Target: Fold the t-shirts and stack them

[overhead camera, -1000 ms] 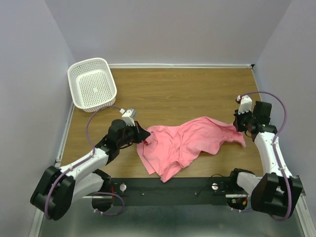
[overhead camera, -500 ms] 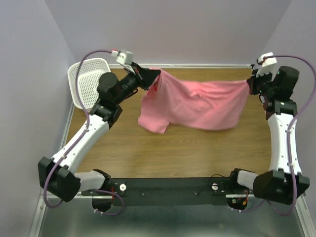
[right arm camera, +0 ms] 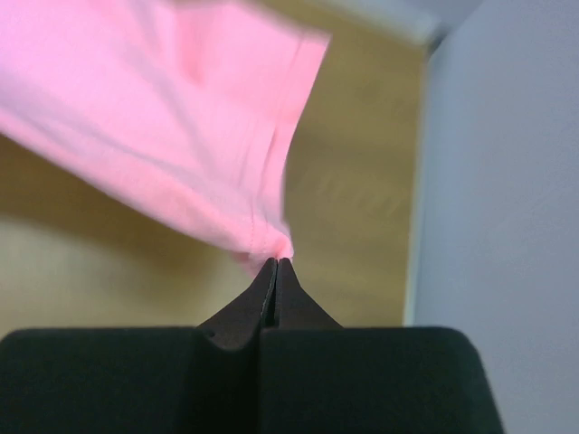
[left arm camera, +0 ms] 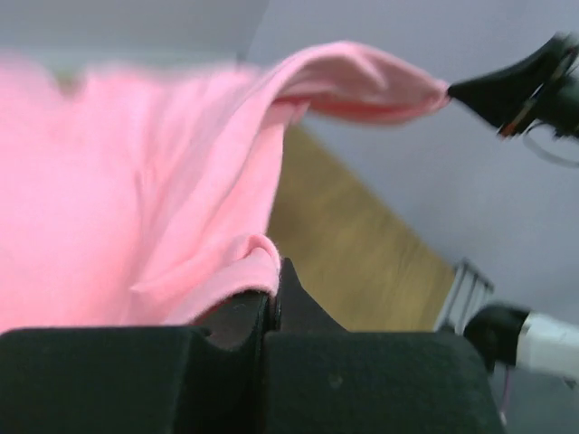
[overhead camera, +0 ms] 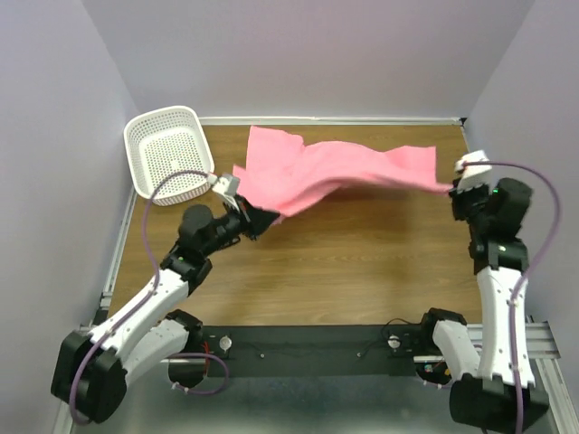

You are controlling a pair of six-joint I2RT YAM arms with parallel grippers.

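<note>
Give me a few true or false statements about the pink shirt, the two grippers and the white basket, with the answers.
1. The plain pink cloth t-shirt is spread between both grippers. True.
2. The left gripper is open and holds nothing. False: it is shut on the t-shirt.
3. The right gripper pinches an edge of the t-shirt. True.
4. The white perforated plastic basket holds the t-shirt. False: the t-shirt is outside it.
5. The t-shirt lies neatly folded. False: it is unfolded.

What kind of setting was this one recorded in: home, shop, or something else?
Most likely a lab robot cell: bare walls box in a wooden table, the left arm and right arm are bolted at its near edge, and the props are a pink t-shirt and a white basket.
</note>
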